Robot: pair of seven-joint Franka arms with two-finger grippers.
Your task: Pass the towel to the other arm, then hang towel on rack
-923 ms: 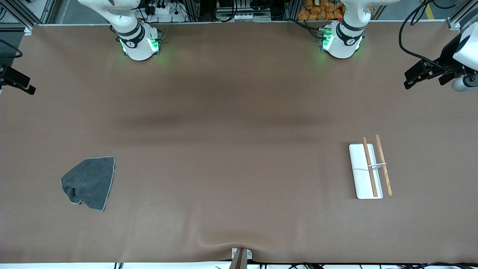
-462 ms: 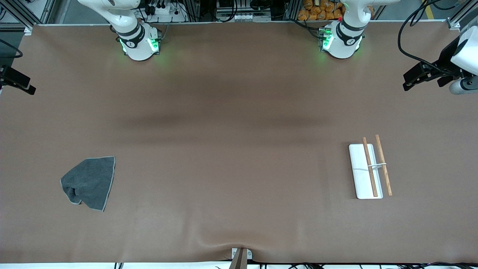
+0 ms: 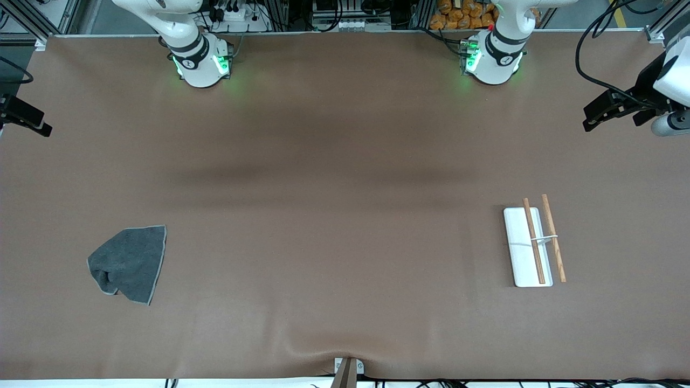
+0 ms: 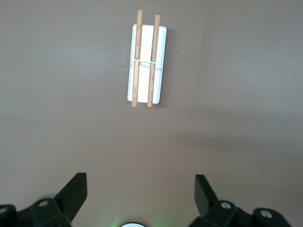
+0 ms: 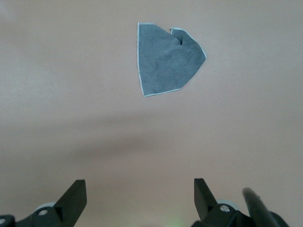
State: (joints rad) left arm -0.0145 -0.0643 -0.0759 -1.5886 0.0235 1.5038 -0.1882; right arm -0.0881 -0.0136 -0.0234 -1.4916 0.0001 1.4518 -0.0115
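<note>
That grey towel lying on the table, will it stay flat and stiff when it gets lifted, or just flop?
The towel will probably flop: it already lies rumpled, with a fold showing in the right wrist view. It looks thin, so likely light. Pinched at one edge, the rest would likely hang down and swing rather than hold its shape.

Brown table [image 3: 334,161] — unevenly lit (aluminium framing [image 3: 32,16]).
</note>
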